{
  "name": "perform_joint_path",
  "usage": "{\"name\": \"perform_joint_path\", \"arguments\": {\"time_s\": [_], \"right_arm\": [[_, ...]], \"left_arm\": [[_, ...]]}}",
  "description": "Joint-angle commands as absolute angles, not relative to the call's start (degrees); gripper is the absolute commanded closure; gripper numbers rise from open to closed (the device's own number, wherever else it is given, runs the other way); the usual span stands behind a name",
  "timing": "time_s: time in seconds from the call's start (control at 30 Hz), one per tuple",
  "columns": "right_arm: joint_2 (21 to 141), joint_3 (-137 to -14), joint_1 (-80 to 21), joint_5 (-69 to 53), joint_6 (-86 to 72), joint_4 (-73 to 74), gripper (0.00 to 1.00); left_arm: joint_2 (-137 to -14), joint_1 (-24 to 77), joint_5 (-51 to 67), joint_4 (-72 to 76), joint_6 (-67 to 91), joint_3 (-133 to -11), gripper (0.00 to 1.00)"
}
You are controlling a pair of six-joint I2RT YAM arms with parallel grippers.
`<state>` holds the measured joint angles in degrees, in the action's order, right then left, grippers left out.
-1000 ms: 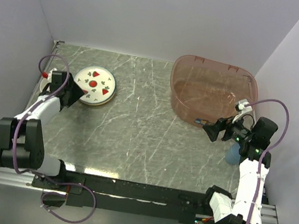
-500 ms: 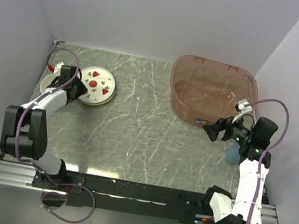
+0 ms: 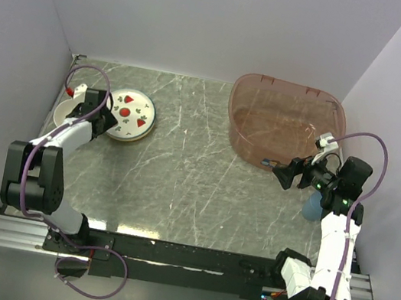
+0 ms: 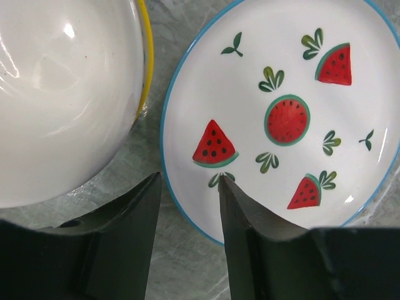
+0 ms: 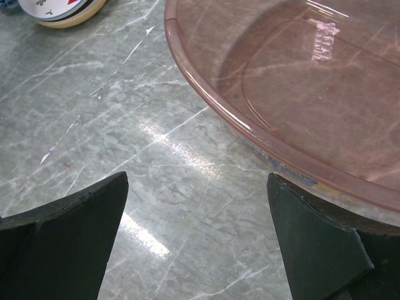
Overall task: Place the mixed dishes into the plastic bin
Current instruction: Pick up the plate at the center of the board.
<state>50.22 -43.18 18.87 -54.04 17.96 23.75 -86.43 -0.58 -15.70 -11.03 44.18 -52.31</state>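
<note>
Left hand (image 4: 189, 182) narrowly parted astride white plate (image 4: 281, 119) rim, contact unclear; right hand (image 5: 197, 180) spread wide, empty, near plastic bin (image 5: 300, 94).

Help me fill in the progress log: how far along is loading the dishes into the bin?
Done: nothing; no dish shows inside the plastic bin. In hand: the left gripper is open over the near rim of the watermelon plate, beside the cream bowl, gripping nothing. The right gripper hangs open by the bin's front. Left: plate, bowl and the blue cup by the right arm.

Bright, sharp; glare on plastic bin (image 5: 300, 87)
</note>
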Motion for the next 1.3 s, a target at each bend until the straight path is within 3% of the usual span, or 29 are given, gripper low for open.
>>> {"name": "perform_joint_path", "arguments": {"time_s": [0.0, 0.6, 1.27], "right_arm": [[50.0, -46.1, 18.4, -53.6, 19.0, 23.6, 0.0], [49.7, -46.2, 18.4, -52.9, 19.0, 23.8, 0.0], [49.7, -46.6, 18.4, -52.6, 19.5, 24.3, 0.0]], "left_arm": [[-87.4, -0.4, -18.2, -10.5, 44.8, -53.2, 0.52], [-91.2, -0.4, -18.4, -10.0, 45.4, -54.8, 0.56], [-93.0, -0.4, -18.9, -9.5, 44.1, -56.1, 0.77]]}}
